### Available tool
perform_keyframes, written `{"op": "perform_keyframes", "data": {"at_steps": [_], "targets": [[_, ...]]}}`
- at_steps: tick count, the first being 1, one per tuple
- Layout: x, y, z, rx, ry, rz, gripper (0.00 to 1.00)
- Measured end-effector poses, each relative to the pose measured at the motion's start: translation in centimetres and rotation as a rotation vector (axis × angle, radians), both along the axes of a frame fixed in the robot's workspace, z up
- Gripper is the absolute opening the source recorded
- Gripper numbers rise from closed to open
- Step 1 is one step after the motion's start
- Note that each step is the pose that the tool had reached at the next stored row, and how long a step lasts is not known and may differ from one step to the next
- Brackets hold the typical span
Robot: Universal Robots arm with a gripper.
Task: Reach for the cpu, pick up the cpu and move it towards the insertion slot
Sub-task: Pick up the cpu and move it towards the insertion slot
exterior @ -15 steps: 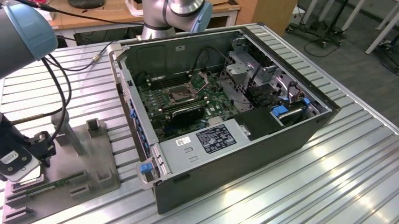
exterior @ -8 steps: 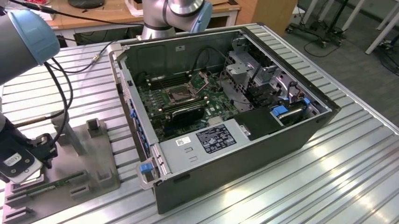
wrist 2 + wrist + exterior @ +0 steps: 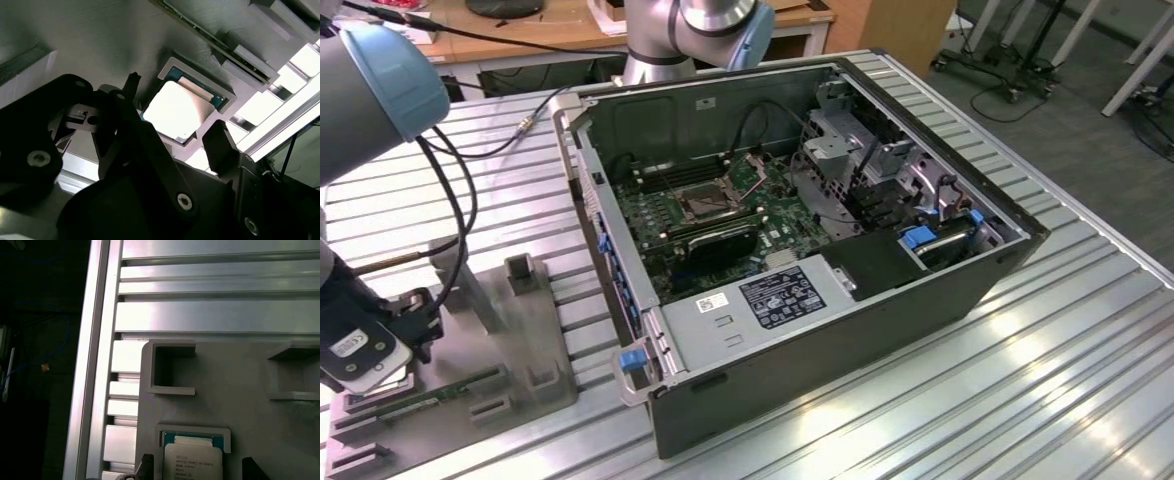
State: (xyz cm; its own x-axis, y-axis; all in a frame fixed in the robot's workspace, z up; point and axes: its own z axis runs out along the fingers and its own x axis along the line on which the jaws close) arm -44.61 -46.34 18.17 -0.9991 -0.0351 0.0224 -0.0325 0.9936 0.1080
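As I read it, the reach is as good as done and nothing more. The cpu (image 3: 175, 110) lies flat in its shallow square recess in the grey tray (image 3: 100, 40), silvery face up, its green edge showing along one side of the pocket. It is not lifted. The grasp and the carry are both left to do. In the exterior view the insertion slot (image 3: 703, 206) sits well apart from the tray, down inside the open computer case (image 3: 854, 330) on the green board, with its metal frame around a dark square.

The gripper (image 3: 175, 102) hangs low over the tray with its jaws spread wide. In both wrist views the dark fingers (image 3: 131, 82) stand one on each side of the chip, outside the pocket's rim. I see a gap between each tip and the chip's edges, so I judge that it holds nothing and touches nothing, though I cannot tell how close the tips are to the tray's surface
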Motion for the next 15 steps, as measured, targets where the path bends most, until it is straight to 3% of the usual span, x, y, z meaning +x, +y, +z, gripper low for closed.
{"op": "perform_keyframes", "data": {"at_steps": [2, 3, 7, 15], "targets": [[0.0, 0.0, -0.01, -0.0011, -0.0001, 0.0, 0.78], [0.0, 0.02, -0.03, -0.0031, -0.0004, 0.0, 0.71], [0.0, 0.14, -0.04, -0.0405, 0.0, 0.0, 0.71], [0.0, 0.5, -0.19, -0.0416, 0.0016, 0.0, 0.71]]}}
